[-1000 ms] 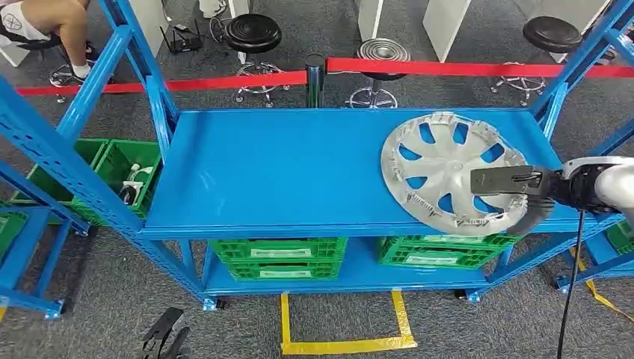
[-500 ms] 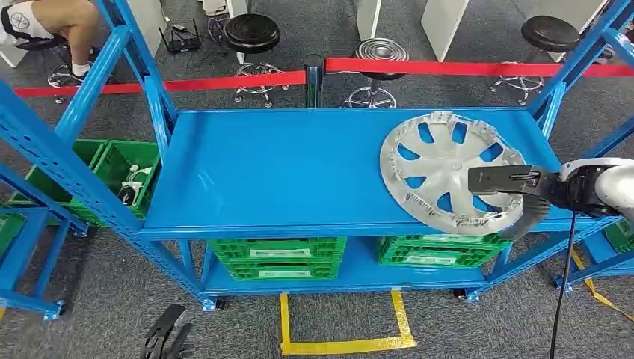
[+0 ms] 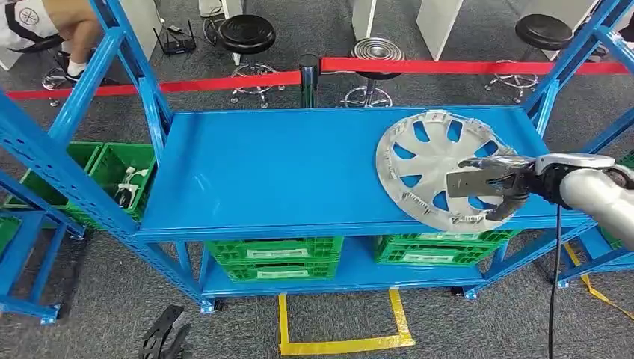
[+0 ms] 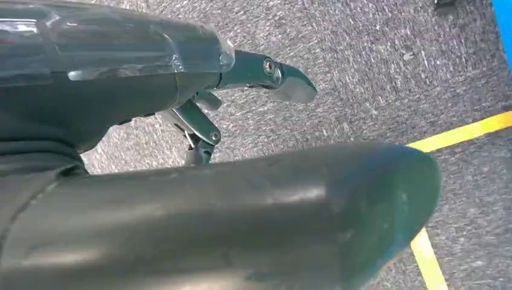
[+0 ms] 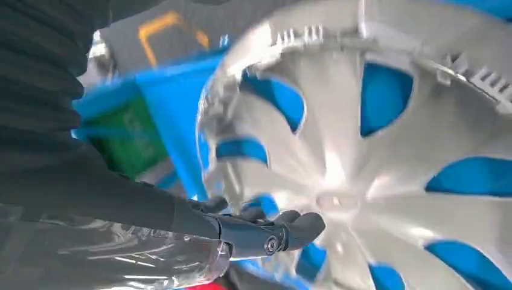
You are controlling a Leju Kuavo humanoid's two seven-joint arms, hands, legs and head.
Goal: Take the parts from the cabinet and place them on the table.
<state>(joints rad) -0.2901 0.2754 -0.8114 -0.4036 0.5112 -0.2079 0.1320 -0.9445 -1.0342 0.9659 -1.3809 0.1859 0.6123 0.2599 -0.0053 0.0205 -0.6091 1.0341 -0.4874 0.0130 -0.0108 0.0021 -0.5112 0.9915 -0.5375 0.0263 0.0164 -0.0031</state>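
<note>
You have the silver hubcap (image 3: 437, 168) lying on the blue shelf (image 3: 299, 168) of the rack, toward the right of the head view, its rim reaching the shelf's front edge. Your right hand (image 3: 490, 183) sits over the lower right part of the hubcap, fingers stretched toward the hub; whether it actually grips the hubcap or only lies across it, you cannot tell, and the blurred right wrist view shows dark fingers (image 5: 284, 232) close over the spokes without settling it. Your left hand (image 3: 166, 338) hangs low at the bottom left of the head view, above grey carpet, holding nothing, its fingers (image 4: 290, 81) apart. Green crates (image 3: 277, 258) stand on the lower shelf, more green crates (image 3: 112, 168) at left. A red barrier tape (image 3: 448, 66) crosses the upper frame, with black stools (image 3: 245, 34) behind it.
</note>
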